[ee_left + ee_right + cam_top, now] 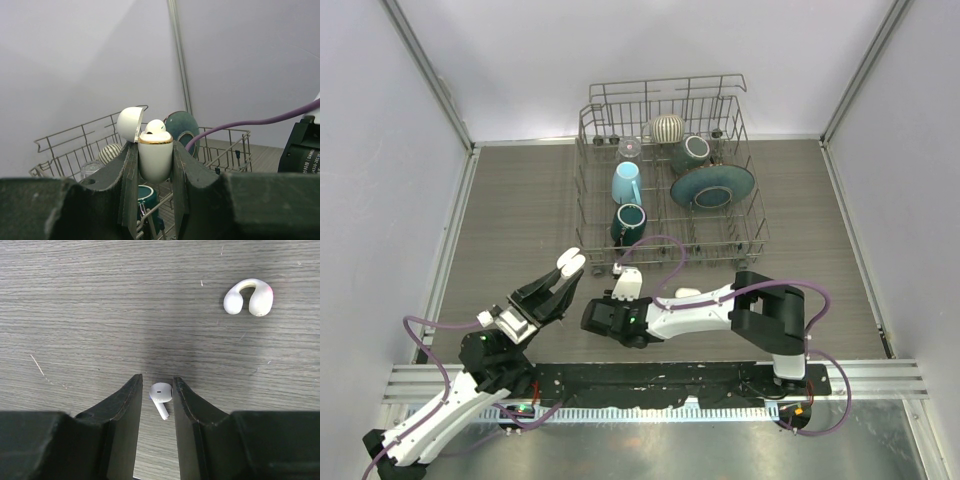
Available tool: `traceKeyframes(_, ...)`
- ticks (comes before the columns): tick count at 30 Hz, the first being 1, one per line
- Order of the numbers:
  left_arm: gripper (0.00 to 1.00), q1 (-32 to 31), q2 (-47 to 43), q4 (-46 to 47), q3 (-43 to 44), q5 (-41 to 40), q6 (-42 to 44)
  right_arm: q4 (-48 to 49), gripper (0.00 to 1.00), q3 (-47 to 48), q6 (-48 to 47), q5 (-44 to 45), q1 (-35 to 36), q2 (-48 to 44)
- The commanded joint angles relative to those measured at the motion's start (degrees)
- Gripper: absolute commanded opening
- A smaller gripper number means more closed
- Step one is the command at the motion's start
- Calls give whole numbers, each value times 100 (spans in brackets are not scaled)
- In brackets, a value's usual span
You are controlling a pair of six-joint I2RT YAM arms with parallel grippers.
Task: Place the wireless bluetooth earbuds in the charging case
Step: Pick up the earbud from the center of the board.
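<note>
White, glossy, round-headed, short-stemmed, one earbud (161, 392) lay on the woodgrain table (75, 290) before the wire rack (583, 190), between our right gripper's (157, 381) unclenched fingers; our left gripper (155, 150) clamped the gold-rimmed case (155, 162).

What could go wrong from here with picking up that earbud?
The loose earbud lies off-centre between the right end effector's open jaws; closing could flick its rounded head away. The seated earbud looks proud of the charging case in the left end effector; a jolt might dislodge it.
</note>
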Motion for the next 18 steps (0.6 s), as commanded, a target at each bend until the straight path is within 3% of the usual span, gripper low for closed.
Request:
traceKeyframes(1, 0, 7, -295, 193, -206, -97, 35, -333, 36, 118, -29, 269, 34, 180)
traceKeyframes(18, 0, -2, -295, 193, -188, -97, 26, -623, 35, 337, -292, 146, 104, 417)
